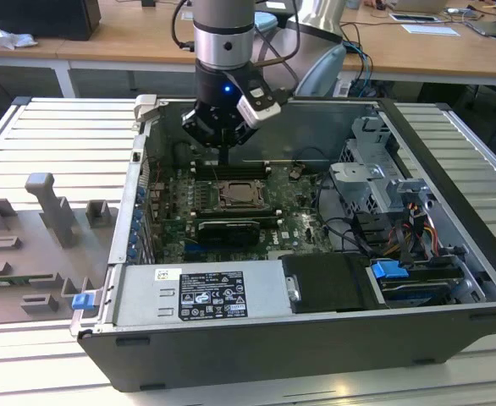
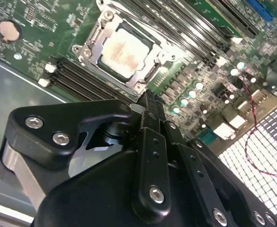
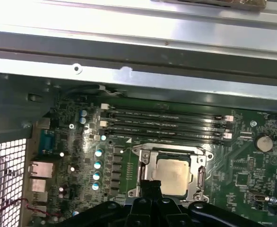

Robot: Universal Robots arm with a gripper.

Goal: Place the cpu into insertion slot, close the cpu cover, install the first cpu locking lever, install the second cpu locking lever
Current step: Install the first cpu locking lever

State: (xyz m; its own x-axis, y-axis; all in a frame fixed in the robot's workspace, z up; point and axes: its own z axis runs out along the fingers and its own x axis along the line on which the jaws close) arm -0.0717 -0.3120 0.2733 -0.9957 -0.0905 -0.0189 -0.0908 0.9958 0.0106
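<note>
Your arm (image 1: pixel 224 42) stands over the open computer case (image 1: pixel 256 364) on the ribbed metal surface (image 1: pixel 36 144). Its jaws are pointed down at the green motherboard (image 1: pixel 172 220) and pressed together with nothing between them.

The cpu (image 1: pixel 238 194) sits in the insertion slot (image 2: pixel 111 72), pale metal face up. The cpu cover (image 2: pixel 92 46) lies flat around it, and the chip shows through the square cut-out. Thin metal rods run along the sides of the frame, but you cannot tell from these views whether they are latched.

In the exterior view the jaw tips hang over the memory slots (image 1: pixel 231 169) on the far side of the socket. The cpu lies just beside them on the near side, a little toward the exterior view's right, and is not touched. In the second wrist view the dark tips end close to one corner of the cover, with the chip clear beyond them.

A coin battery (image 3: pixel 264 143) sits on the board past the socket. Inside the case, the power supply (image 1: pixel 201 296) runs along the near wall, with drive bays (image 1: pixel 375 169) on the exterior view's right. A grey fixture tray (image 1: pixel 53 211) rests on the surface outside the case, on the exterior view's left — well apart from the jaws.
</note>
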